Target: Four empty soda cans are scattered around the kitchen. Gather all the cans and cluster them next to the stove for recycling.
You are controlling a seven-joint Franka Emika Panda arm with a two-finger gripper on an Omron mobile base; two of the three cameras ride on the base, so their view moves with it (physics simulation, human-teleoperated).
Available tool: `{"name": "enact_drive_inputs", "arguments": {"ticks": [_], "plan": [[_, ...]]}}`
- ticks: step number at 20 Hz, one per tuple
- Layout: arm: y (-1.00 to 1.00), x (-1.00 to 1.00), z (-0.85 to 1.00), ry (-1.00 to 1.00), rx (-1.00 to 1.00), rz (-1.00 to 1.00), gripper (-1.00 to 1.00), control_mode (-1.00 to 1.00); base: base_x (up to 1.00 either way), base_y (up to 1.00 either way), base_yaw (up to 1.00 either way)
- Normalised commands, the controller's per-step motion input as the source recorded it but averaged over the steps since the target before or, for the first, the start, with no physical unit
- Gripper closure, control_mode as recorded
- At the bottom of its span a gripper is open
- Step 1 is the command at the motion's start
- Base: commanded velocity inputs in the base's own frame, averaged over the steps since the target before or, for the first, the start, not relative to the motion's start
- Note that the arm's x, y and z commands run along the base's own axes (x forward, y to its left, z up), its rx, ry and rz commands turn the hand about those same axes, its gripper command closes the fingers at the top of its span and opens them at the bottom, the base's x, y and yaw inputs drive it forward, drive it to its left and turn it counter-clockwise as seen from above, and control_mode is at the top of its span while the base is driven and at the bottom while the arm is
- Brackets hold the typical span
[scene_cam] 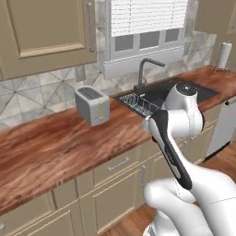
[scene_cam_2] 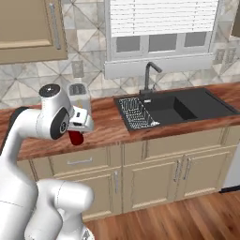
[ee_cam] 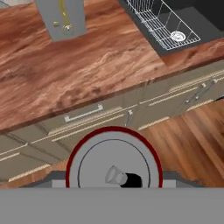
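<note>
The fingers are clamped on a red soda can, which hangs in the air in front of the bench, just outside its front edge and above the cabinet drawers. In the hand view the silvery top of this can with its red rim is very near the camera, and below it lie the drawer fronts and the wood floor, so the can is not over the bench surface. In the right base view the can shows below the white hand, close to the bench edge but not touching it as far as I can tell. On the bench, behind the hand, stands a grey toaster, near the tiled wall and well back from the front edge. To its right the black sink is set into the bench, with a white wire rack in its left part and a dark faucet behind it. Between the toaster and the sink the reddish wood surface is bare, and also to the left of the toaster in the left base view. At the far right end of the bench a paper towel roll stands upright near the wall. The arm rises in front of the cabinets, over the open floor.
</note>
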Motion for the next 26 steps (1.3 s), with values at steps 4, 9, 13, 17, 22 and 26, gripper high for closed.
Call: {"name": "enact_drive_inputs", "arguments": {"ticks": [4,9,13,17,22,26], "plan": [[0.00,0.00,0.00,0.00,0.00,0.00,1.00,1.00,0.00,-0.12,-0.89],[0.00,0.00,0.00,0.00,0.00,0.00,1.00,1.00,0.00,-0.09,-0.90],[0.00,0.00,0.00,0.00,0.00,0.00,1.00,1.00,0.00,-0.10,-0.90],[0.00,0.00,0.00,0.00,0.00,0.00,1.00,1.00,0.00,-0.11,-0.89],[0.00,0.00,0.00,0.00,0.00,0.00,1.00,1.00,0.00,-0.10,-0.89],[0.00,0.00,0.00,0.00,0.00,0.00,1.00,1.00,0.00,-0.05,-0.89]]}}
